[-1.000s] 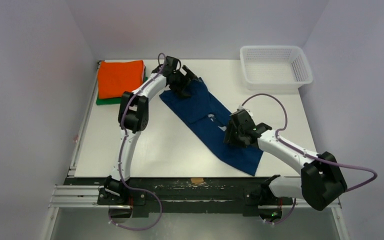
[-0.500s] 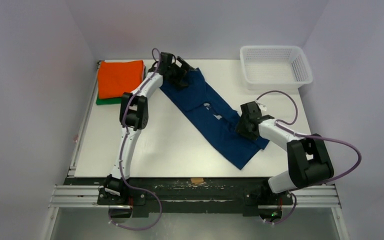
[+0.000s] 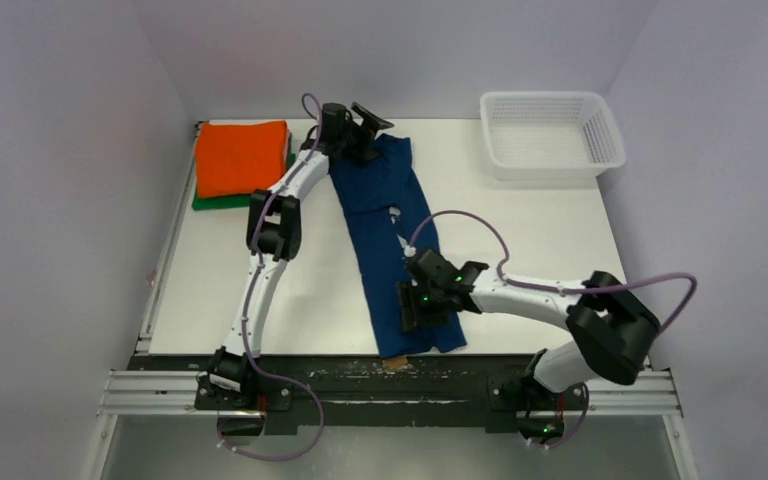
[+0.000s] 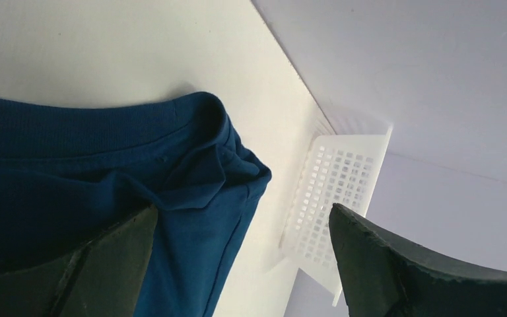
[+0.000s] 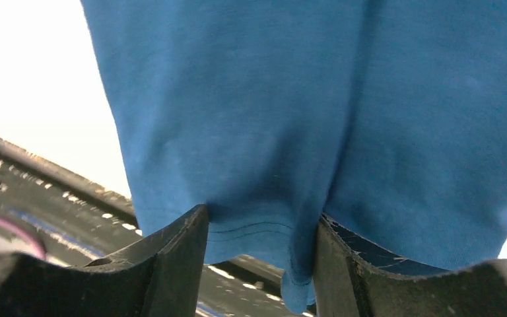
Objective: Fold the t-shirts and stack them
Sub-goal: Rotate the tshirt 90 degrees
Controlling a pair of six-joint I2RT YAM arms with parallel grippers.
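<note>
mesh basket (image 3: pixel 560 165) on white table (image 3: pixel 560 240)

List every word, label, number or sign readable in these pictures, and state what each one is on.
No text can be read in any view.
Light print on the blue shirt: only a sliver shows, too small to read.
Orange shirt, green shirt, white basket: no marks visible.

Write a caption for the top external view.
Right claw is part open over the near end of the navy t-shirt; folded orange shirt and white basket at the far edge.
</note>
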